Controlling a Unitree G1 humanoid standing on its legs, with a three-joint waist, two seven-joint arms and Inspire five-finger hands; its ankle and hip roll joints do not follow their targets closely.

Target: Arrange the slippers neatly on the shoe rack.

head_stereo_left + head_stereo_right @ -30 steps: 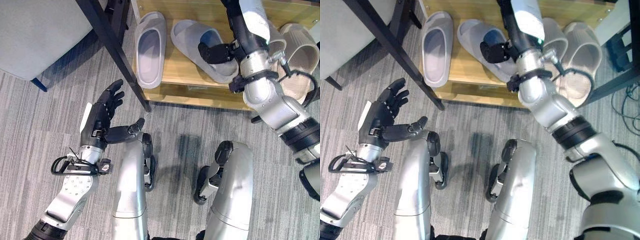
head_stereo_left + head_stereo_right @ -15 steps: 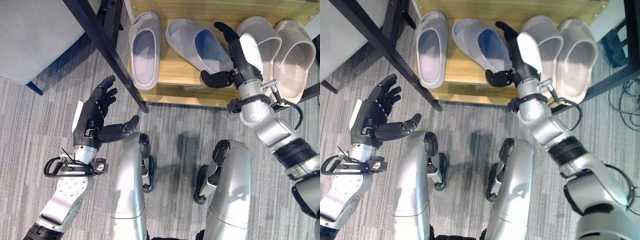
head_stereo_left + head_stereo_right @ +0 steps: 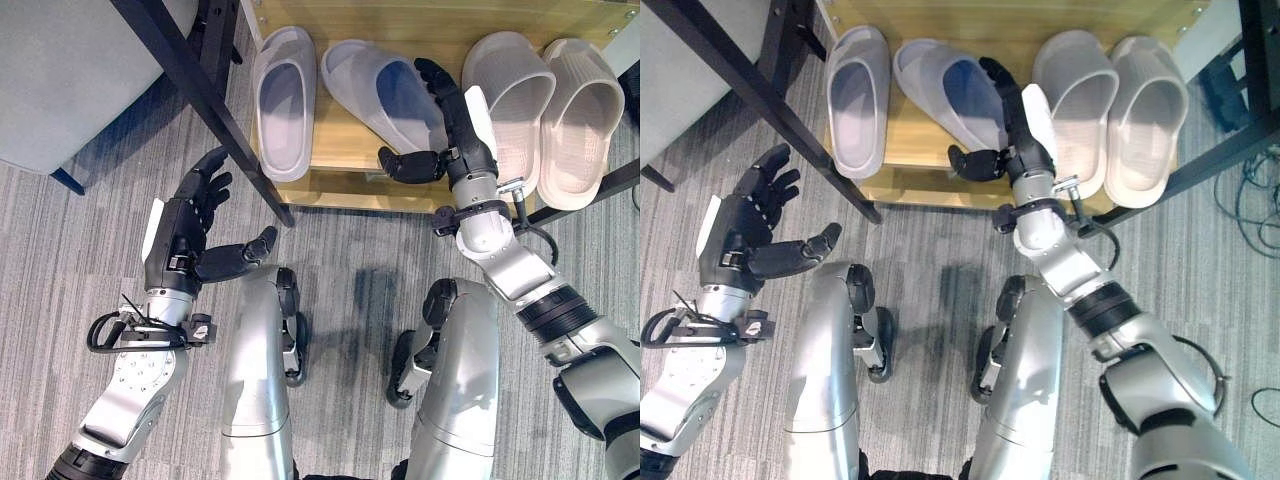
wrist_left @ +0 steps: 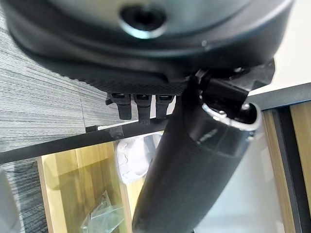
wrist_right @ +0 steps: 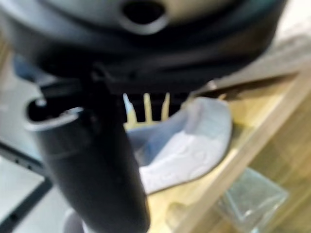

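**Four slippers on the rack shelf, both robot hands open**

I see four slippers on the wooden shelf of the shoe rack (image 3: 340, 175). The two grey ones are on the left half. The far-left grey slipper (image 3: 283, 100) lies straight, its length running front to back. The second grey slipper (image 3: 385, 95) lies at an angle, slanting across the shelf toward the right, so the two grey ones are not parallel. On the right half a pair of beige slippers sits side by side, touching or nearly so: the inner beige slipper (image 3: 515, 95) and the outer beige slipper (image 3: 585, 105), both straight.

My right robot hand (image 3: 455, 125) is over the shelf between the slanted grey slipper and the inner beige one. Its fingers are stretched out straight toward the back of the rack, and its thumb sticks out sideways just beside the slanted slipper's near end. It grips nothing; I cannot tell whether the fingers touch the slipper's edge. In the right wrist view the grey slipper lies just past the fingers.

My left robot hand (image 3: 190, 235) is held above the grey carpet (image 3: 60, 290), left of the rack's black diagonal bar (image 3: 200, 100), fingers spread and relaxed, thumb out, empty.
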